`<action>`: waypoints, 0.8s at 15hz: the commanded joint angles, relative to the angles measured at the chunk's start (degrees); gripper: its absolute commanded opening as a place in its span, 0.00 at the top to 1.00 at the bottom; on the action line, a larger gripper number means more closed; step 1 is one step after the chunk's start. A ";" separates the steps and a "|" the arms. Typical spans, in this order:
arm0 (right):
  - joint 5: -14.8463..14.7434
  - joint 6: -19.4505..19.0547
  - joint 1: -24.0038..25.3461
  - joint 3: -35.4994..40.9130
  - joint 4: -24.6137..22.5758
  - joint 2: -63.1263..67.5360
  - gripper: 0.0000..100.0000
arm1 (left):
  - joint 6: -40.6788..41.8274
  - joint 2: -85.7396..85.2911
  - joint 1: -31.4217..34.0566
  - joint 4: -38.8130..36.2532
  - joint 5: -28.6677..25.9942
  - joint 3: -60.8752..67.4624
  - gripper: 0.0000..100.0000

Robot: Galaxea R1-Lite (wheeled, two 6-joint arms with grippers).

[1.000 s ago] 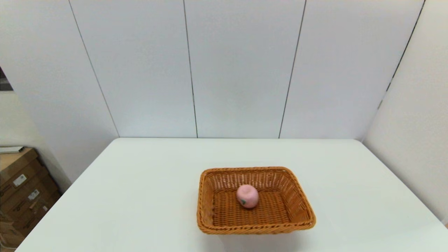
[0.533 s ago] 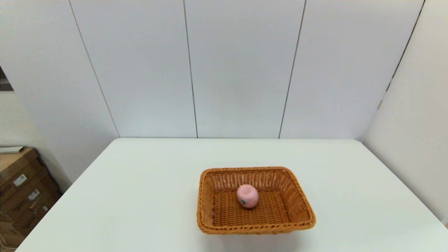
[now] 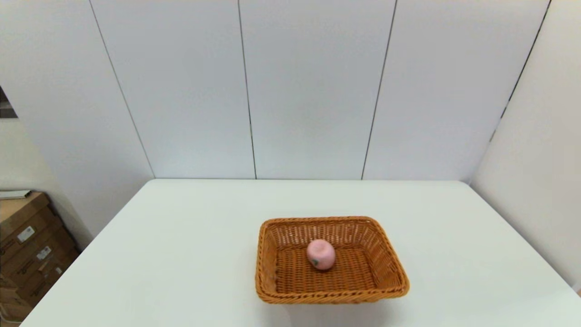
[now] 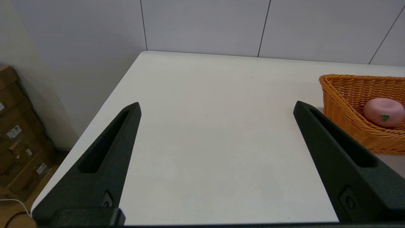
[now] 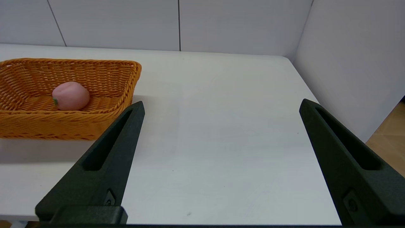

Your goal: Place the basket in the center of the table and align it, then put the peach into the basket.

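The head camera looks forward and down from above the near edge of the table (image 3: 181, 254), taking in the whole top and the panelled wall (image 3: 308, 91) behind. The two wrist cameras sit low at the near corners, left and right, each sighting along its own spread black fingers (image 4: 104, 164) (image 5: 107, 161) toward that wall. All three share the basket (image 3: 383, 261) (image 4: 345, 110) (image 5: 63, 128) with the peach (image 3: 321, 254) (image 4: 383, 112) (image 5: 71, 96) — seen from above, from its left side, from its right side.

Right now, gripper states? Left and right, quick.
Left gripper: open, holding nothing, over bare table beside the basket.
Right gripper: open, holding nothing, on the basket's other side.
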 commanded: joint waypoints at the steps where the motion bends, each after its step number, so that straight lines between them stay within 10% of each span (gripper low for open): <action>1: 0.04 0.06 0.00 0.02 0.07 0.00 0.00 | 0.00 -0.01 0.00 -0.05 0.03 -0.04 0.00; 12: -0.22 3.13 0.00 0.02 -0.02 0.00 0.00 | -0.08 -0.01 0.00 -0.05 0.03 -0.04 0.00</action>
